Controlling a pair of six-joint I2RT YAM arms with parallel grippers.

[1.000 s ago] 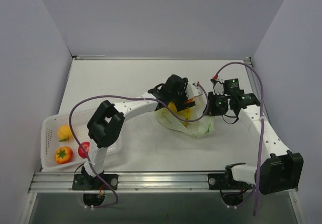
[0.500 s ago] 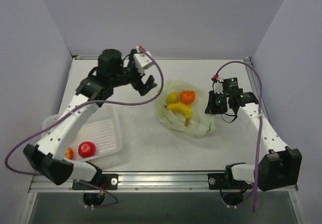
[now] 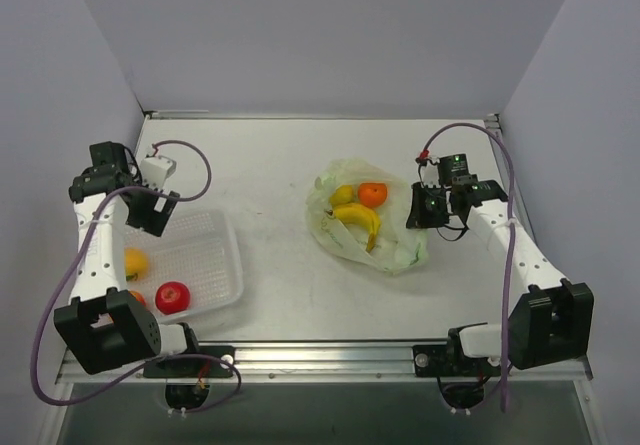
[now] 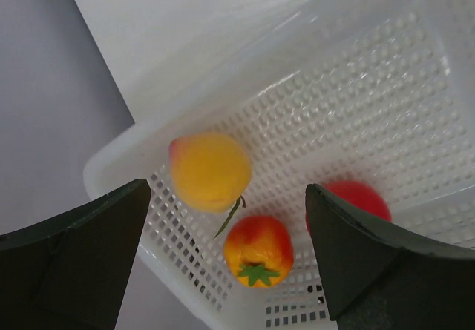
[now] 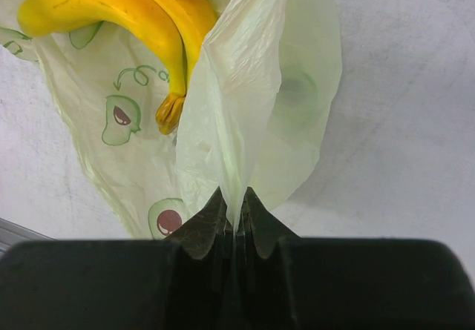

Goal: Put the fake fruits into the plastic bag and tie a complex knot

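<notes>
My left gripper (image 4: 228,195) hangs wide open over the near-left basket (image 4: 356,107) — my right gripper (image 5: 235,215) is pinched tight on the edge of the plastic bag (image 5: 237,107).

Basket (image 3: 205,250) at left, apple (image 3: 172,296) inside; bag (image 3: 400,255) well right of it, bananas (image 3: 362,222) and orange (image 3: 373,194) inside.

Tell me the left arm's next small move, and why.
Probably lower the left fingers onto the yellow fruit in the basket: they are open above it, it is not yet bagged, and the right fingers pinch the bag edge.
</notes>
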